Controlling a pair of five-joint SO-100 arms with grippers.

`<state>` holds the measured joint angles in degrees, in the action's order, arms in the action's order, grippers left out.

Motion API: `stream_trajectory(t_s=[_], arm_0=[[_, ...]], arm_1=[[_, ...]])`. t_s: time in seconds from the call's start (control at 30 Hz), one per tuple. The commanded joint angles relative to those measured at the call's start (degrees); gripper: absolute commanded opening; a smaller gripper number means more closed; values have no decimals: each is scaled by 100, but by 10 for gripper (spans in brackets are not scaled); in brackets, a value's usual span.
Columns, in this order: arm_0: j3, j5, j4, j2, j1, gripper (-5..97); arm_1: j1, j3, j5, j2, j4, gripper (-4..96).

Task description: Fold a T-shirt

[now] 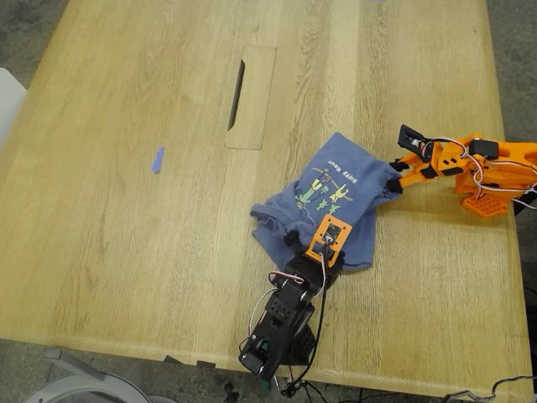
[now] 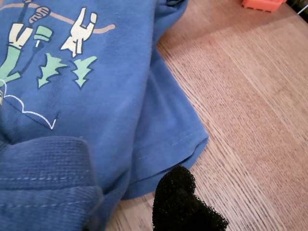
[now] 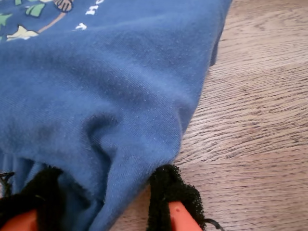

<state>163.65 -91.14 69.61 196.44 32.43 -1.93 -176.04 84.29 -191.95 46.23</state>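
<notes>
Here my second gripper [image 3: 103,202] is clamped on a bunched edge of the shirt [image 1: 336,197], likely to drag it flat; my first gripper [image 2: 144,211] hovers over another edge, jaws unclear.

Wooden table [image 1: 126,252] bearing T-shirt [image 1: 336,201], blue scrap [image 1: 157,159].

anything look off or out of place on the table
The T-shirt lies bunched and crumpled, not spread flat, with my second gripper pinching a gathered edge. A small blue scrap sits alone toward the exterior view's left.
</notes>
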Motion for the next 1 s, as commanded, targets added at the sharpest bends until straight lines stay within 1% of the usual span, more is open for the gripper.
stream_trajectory(t_s=[0.0,0.07,0.13,0.3,0.37,0.47,0.53,0.57,0.63,0.73,0.9,0.97], arm_0=[[-141,88,-167,97,-53,633],[-185,105,-88,114,-149,657],[-308,53,325,114,-281,675],[-677,-659,1960,264,-431,717],[-826,-765,2355,202,-536,718],[-905,-835,2408,97,-791,716],[-923,-993,2312,-26,-835,714],[-949,-993,2197,-88,-879,714],[-1002,-835,1854,-246,-1028,706],[-1072,-694,993,-422,-1134,705],[-1485,-606,132,-791,-1125,694],[-1529,-571,-352,-826,-1134,673]], arm_1=[[-62,193,-9,-79,-18,328],[-18,281,0,-53,9,328],[9,360,18,-53,70,329],[9,527,18,26,105,329],[35,650,18,167,88,329],[53,896,26,501,-26,329],[53,1081,26,765,-132,329],[26,1178,26,896,-193,329],[0,1362,26,1160,-325,327],[-44,1767,26,1670,-536,319],[-193,2760,18,2637,-659,312],[-220,3146,0,3006,-703,310]])
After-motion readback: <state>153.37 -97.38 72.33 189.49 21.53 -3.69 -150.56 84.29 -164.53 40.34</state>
